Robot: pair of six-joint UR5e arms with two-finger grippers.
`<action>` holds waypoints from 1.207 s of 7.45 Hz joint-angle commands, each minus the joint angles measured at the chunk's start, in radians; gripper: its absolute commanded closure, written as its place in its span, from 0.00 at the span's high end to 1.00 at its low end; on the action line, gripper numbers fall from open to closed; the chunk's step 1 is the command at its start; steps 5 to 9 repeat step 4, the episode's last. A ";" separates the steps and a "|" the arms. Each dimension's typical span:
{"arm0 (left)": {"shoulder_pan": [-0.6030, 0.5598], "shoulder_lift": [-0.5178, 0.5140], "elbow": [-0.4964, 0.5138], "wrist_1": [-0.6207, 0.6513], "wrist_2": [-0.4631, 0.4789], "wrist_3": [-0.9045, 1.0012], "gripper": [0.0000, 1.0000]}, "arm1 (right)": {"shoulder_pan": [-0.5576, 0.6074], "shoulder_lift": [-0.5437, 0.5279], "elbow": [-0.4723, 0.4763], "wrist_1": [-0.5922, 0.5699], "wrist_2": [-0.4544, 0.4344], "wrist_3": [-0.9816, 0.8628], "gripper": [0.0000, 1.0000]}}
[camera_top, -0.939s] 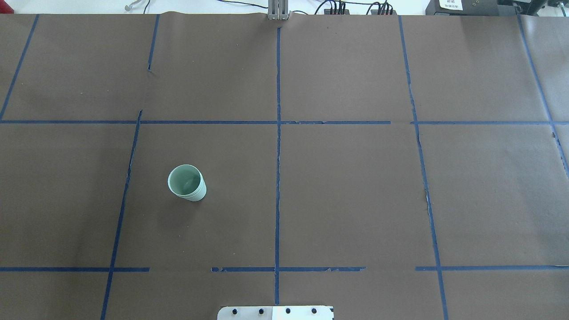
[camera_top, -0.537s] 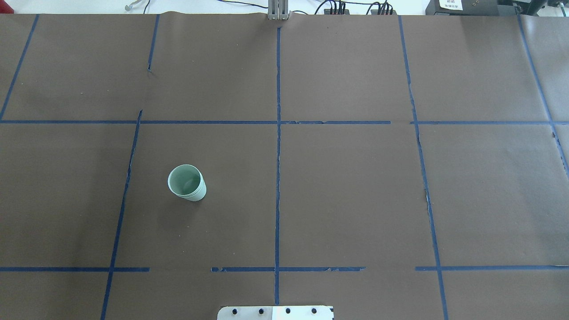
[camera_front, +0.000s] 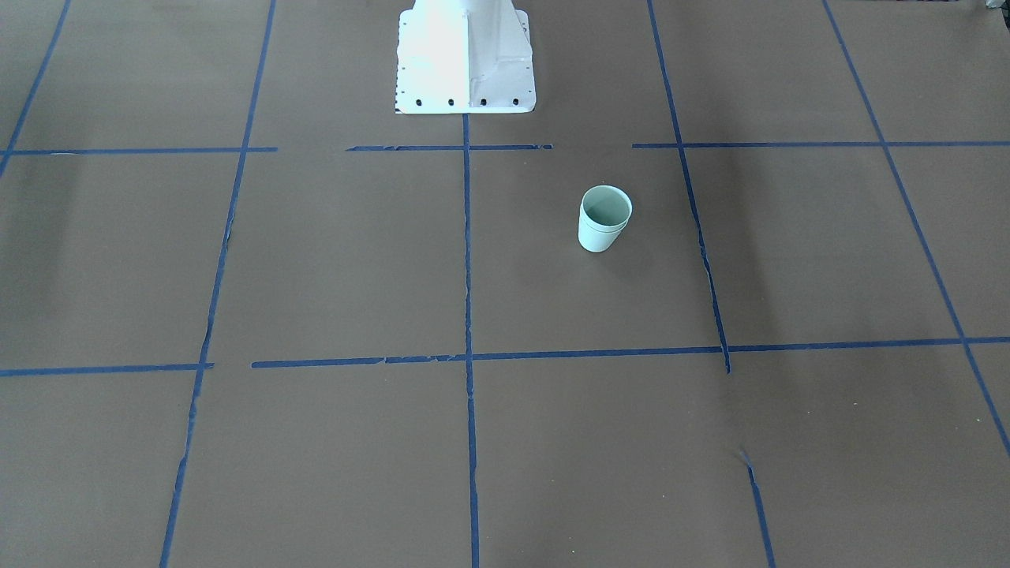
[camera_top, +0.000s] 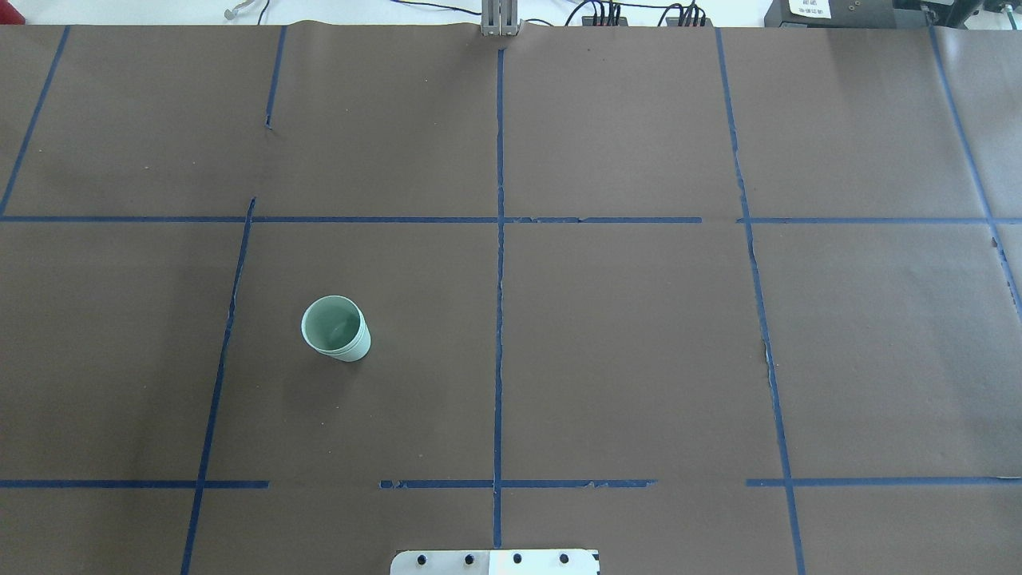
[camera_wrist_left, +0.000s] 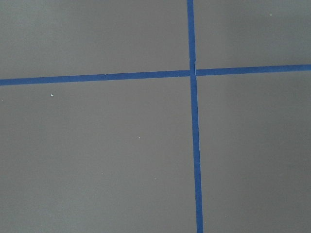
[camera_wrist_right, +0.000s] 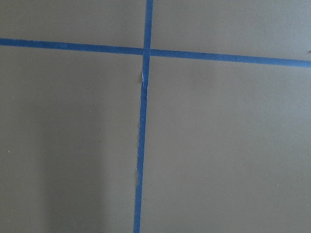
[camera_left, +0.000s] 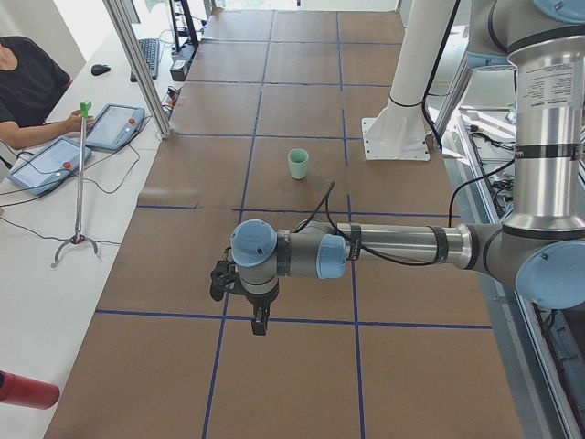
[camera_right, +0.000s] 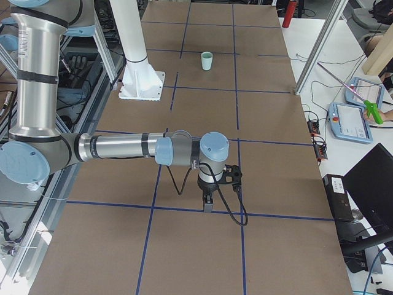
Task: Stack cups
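The cups (camera_top: 335,328) stand upright as one pale mint-green stack on the brown paper, left of the centre tape line. Two rims show one just above the other, so one cup sits inside the other. The stack also shows in the front view (camera_front: 604,218), the left view (camera_left: 298,164) and the right view (camera_right: 207,61). My left gripper (camera_left: 260,322) hangs over the table's left end, far from the cups; I cannot tell if it is open. My right gripper (camera_right: 207,204) hangs over the right end; I cannot tell its state either. Both wrist views show only paper and tape.
The white robot base plate (camera_top: 495,562) sits at the near edge, centre. Blue tape lines (camera_top: 499,279) grid the brown paper. An operator's tablets (camera_left: 119,123) and a thin stand (camera_left: 79,183) sit on the side table. Cables and boxes line the far edge (camera_top: 607,16).
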 commanded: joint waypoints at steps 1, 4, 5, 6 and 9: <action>0.000 0.000 0.000 0.000 0.002 0.000 1.00 | 0.000 0.000 0.000 0.000 0.000 0.000 1.00; 0.000 0.014 -0.002 -0.002 0.002 0.000 1.00 | 0.000 0.000 0.000 0.001 0.000 0.000 1.00; 0.000 0.014 -0.002 -0.002 0.002 0.000 1.00 | 0.000 0.000 0.000 0.001 0.000 0.000 1.00; 0.000 0.014 -0.002 -0.002 0.002 0.000 1.00 | 0.000 0.000 0.000 0.001 0.000 0.000 1.00; 0.000 0.014 -0.002 -0.002 0.002 0.000 1.00 | 0.000 0.000 0.000 0.001 0.000 0.000 1.00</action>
